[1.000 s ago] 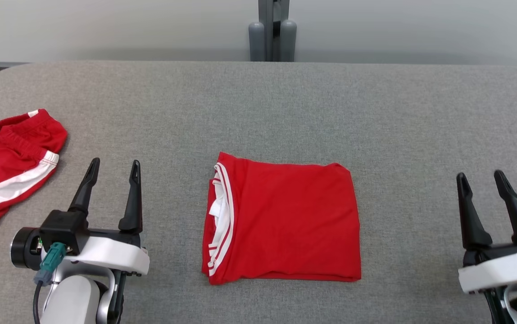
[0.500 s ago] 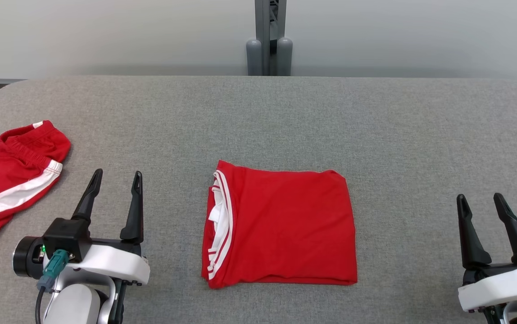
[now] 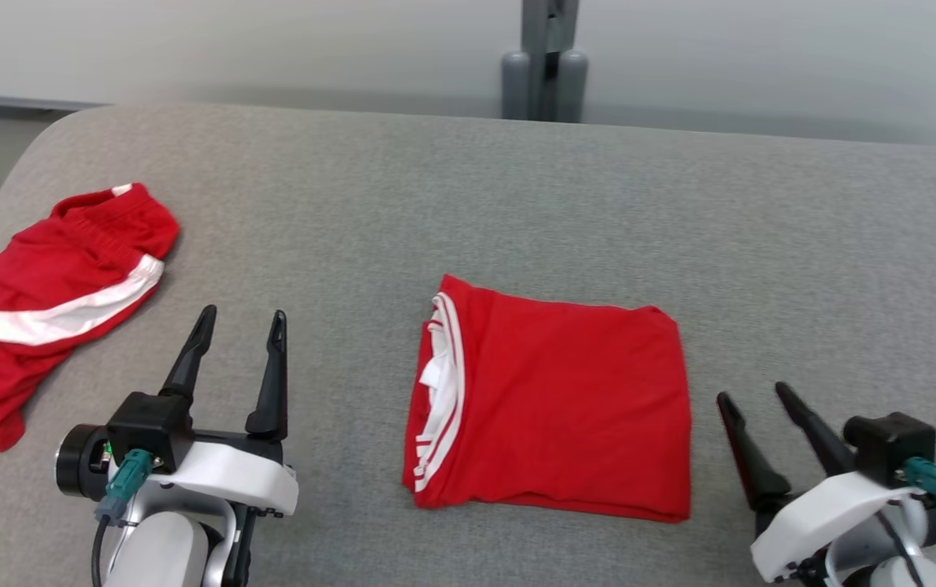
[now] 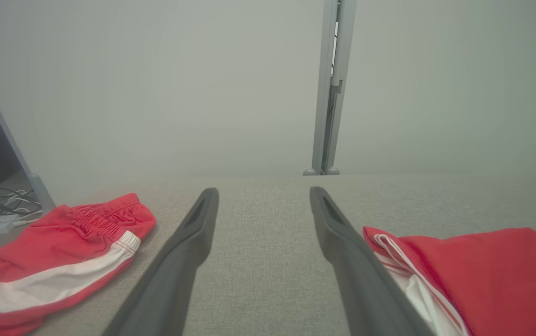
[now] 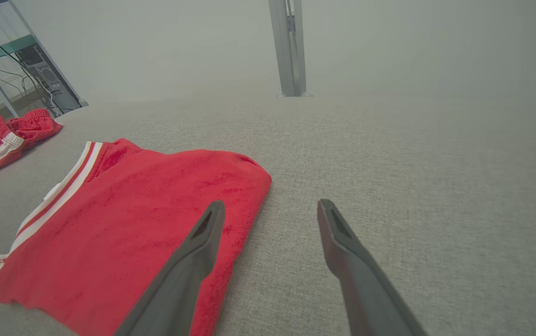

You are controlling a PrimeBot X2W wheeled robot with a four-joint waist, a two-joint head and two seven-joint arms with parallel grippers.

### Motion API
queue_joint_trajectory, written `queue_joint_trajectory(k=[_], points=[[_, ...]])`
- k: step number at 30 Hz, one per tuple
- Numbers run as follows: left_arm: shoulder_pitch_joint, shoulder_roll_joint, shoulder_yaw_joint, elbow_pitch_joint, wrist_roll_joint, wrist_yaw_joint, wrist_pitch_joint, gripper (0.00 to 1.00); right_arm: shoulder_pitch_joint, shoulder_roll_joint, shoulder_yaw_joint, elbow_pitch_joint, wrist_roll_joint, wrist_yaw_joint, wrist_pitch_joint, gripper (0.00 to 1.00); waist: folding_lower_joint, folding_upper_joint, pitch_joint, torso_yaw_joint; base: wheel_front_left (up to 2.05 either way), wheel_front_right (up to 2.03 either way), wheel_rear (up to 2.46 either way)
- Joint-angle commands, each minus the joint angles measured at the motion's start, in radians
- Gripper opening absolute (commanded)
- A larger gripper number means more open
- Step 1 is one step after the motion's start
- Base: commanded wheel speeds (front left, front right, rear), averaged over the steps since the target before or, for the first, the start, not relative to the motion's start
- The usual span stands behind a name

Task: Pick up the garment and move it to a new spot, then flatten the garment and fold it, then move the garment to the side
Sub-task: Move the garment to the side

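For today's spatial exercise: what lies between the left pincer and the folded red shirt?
Bare grey table separates left pincer and folded shirt, per the head view.

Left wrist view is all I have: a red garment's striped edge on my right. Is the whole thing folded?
Observer: Yes. The head view shows the garment folded into a neat rectangle, flat on the grey table.
Operator: Where's the right gripper?
Observer: The right gripper sits just beyond the garment's right edge, apart from it, jaws open and empty.
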Motion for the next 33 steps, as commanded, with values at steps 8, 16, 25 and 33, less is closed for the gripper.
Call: queue_joint_trajectory(k=[8, 16, 25, 33], points=[[-0.026, -0.019, -0.003, 0.014, 0.000, -0.001, -0.010, 1.00, -0.047, -0.009, 0.116, 0.143, 0.084, 0.001, 0.023, 1.00, 0.0000, 0.0000, 0.028, 0.089, 0.00, 0.00, 0.00], [-0.037, -0.022, 0.010, 0.007, 0.012, 0.009, -0.013, 1.00, -0.079, -0.032, 0.154, 0.199, 0.143, 0.001, 0.029, 0.00, 0.0000, 0.0000, 0.034, 0.107, 0.00, 0.00, 0.00], [-0.026, -0.018, 0.028, -0.034, 0.029, 0.007, -0.013, 1.00, -0.077, -0.069, 0.115, 0.147, 0.118, 0.000, -0.020, 0.00, 0.0000, 0.0000, 0.044, 0.037, 0.00, 0.00, 0.00], [-0.060, 0.002, 0.028, -0.072, 0.042, 0.006, -0.011, 1.00, -0.076, -0.122, 0.092, 0.079, 0.079, 0.000, -0.036, 0.00, 0.0000, 0.0000, 0.104, -0.105, 0.00, 0.00, 0.00]])
